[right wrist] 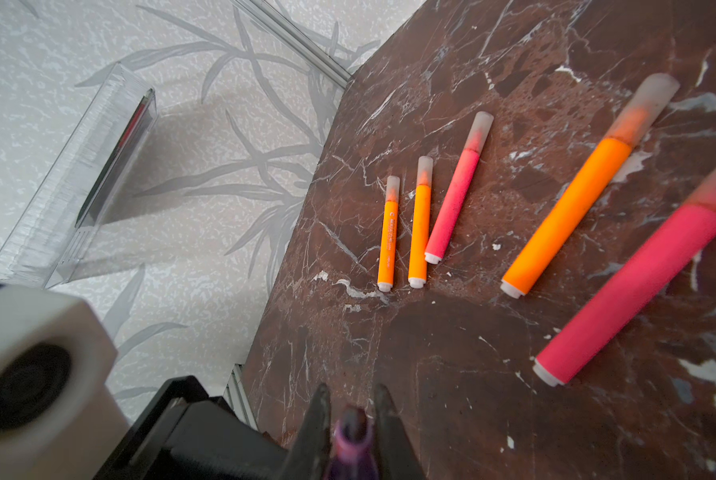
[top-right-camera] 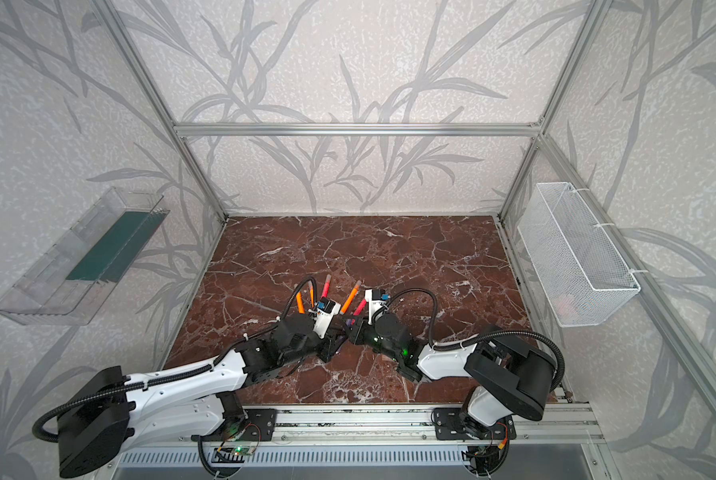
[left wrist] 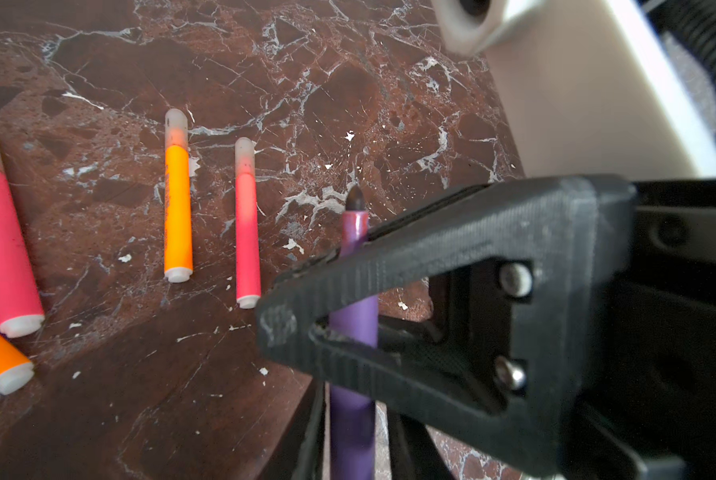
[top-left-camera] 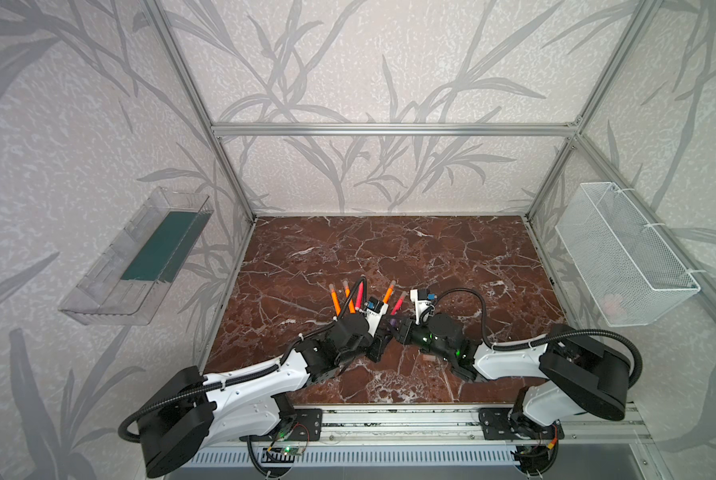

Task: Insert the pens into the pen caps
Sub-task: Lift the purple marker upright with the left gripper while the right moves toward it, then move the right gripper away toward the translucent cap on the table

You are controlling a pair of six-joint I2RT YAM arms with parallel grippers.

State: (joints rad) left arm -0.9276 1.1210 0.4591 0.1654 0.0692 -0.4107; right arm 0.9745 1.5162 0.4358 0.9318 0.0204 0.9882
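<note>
Left wrist view: the right gripper (left wrist: pixel 285 324) is clamped tight across the purple pen (left wrist: pixel 354 324). This is the one uncapped pen, and its dark tip (left wrist: pixel 355 199) is bare and points far. The left gripper (left wrist: pixel 354 409) has its fingers (left wrist: pixel 308 436) on either side of the same barrel, nearer the butt. Whether they press on it or stand just clear I cannot tell.

In both top views the two grippers meet over the near middle of the marble table (top-left-camera: pixel 431 249), with the pen between them. Just beyond them five more pens lie on the table, fanned with their caps toward the far side. They are three orange pens (right wrist: pixel 419 232) and two red-pink pens (right wrist: pixel 456 199).

I count five pen caps (right wrist: pixel 393 185), each pale, translucent and seated on one of these pens. The leftmost orange pen has printing along its barrel, too small to read.

Farther off, a clear bin (top-left-camera: pixel 98 309) hangs on the left wall and a white mesh basket (top-left-camera: pixel 622 249) on the right wall.
</note>
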